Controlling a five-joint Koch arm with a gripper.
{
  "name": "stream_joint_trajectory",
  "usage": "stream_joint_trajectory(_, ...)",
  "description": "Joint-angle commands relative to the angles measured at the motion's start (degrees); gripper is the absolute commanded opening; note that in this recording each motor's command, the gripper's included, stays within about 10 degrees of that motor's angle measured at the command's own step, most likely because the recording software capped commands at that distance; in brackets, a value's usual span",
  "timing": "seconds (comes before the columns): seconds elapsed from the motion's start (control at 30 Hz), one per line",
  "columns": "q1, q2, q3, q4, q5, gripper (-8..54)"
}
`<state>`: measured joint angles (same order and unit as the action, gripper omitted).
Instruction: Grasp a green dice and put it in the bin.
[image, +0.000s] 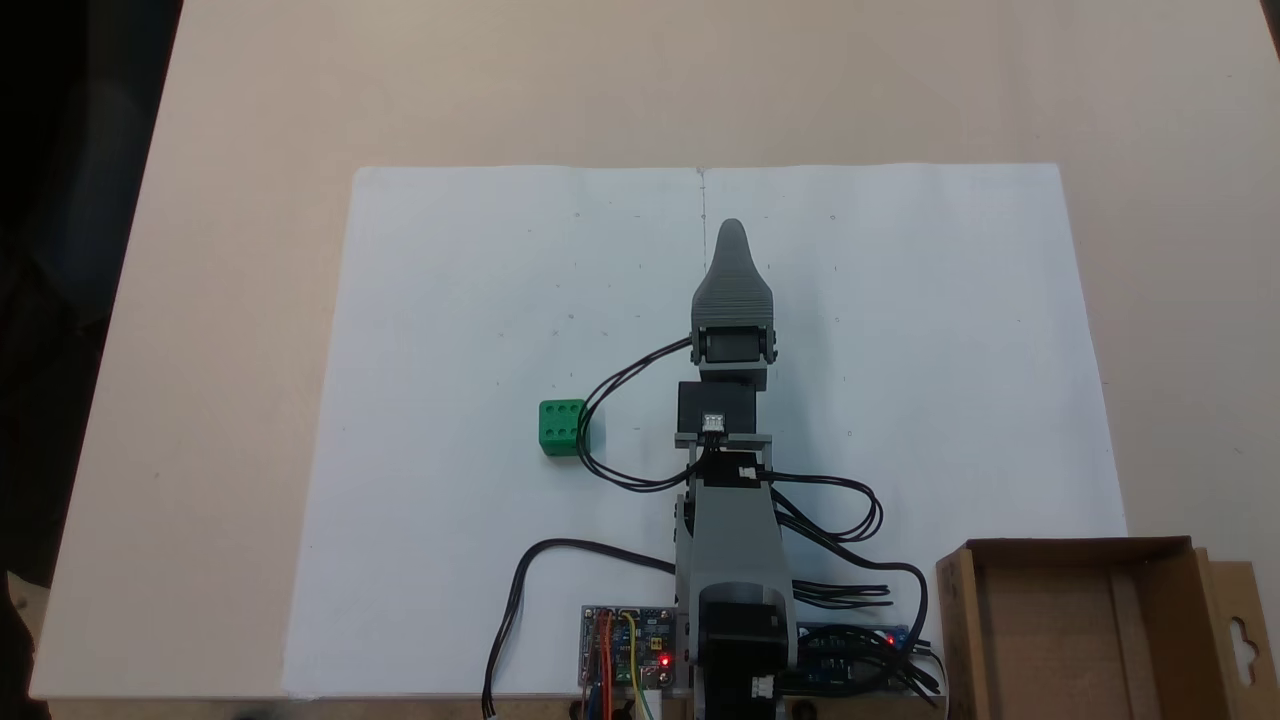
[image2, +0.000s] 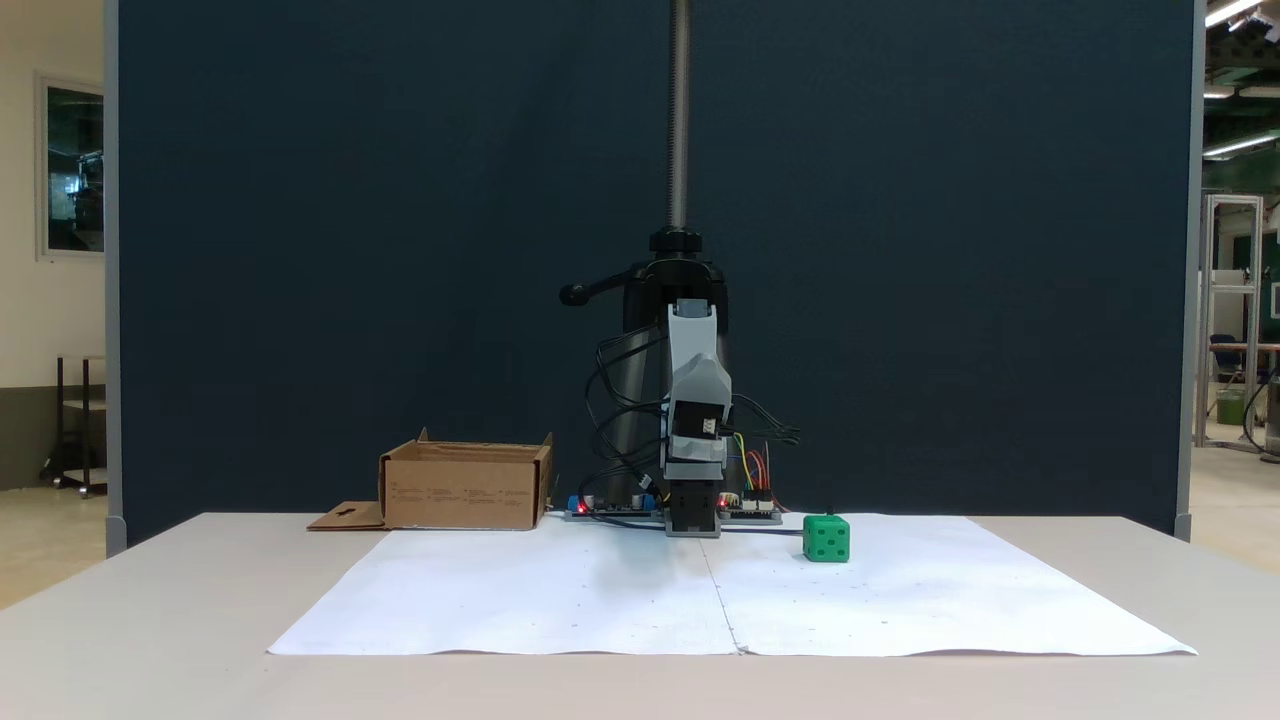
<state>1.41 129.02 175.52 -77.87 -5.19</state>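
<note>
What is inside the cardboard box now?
Inside the bin, only bare cardboard floor shows from above; the near-wall strip is hidden. The green dice lies outside, on the white paper.

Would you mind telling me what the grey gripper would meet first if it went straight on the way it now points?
Probably nothing: the grey gripper points along the white paper sheet, apparently bare ahead; the small green plastic dice sits off to one side.

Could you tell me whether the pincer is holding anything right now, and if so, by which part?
Nothing is held. The small green plastic dice rests on the white paper sheet, apart from the grey pincer.
</note>
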Motion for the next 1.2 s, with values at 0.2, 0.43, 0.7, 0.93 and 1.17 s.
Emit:
stream_joint_trajectory(0.2,0.53,6.33,-4.22,15.89,-4.83,40.3)
stream_joint_trajectory(0.43,0.97,6.33,-17.49,42.78,-4.22,40.5)
stream_joint_trajectory(0.7,0.7,6.33,-29.09,72.93,4.13,40.5)
stream_joint_trajectory(0.93,-1.14,6.15,-43.07,97.45,15.64,40.9)
stream_joint_trajectory(1.17,-5.54,5.1,-53.17,117.58,26.46,40.8)
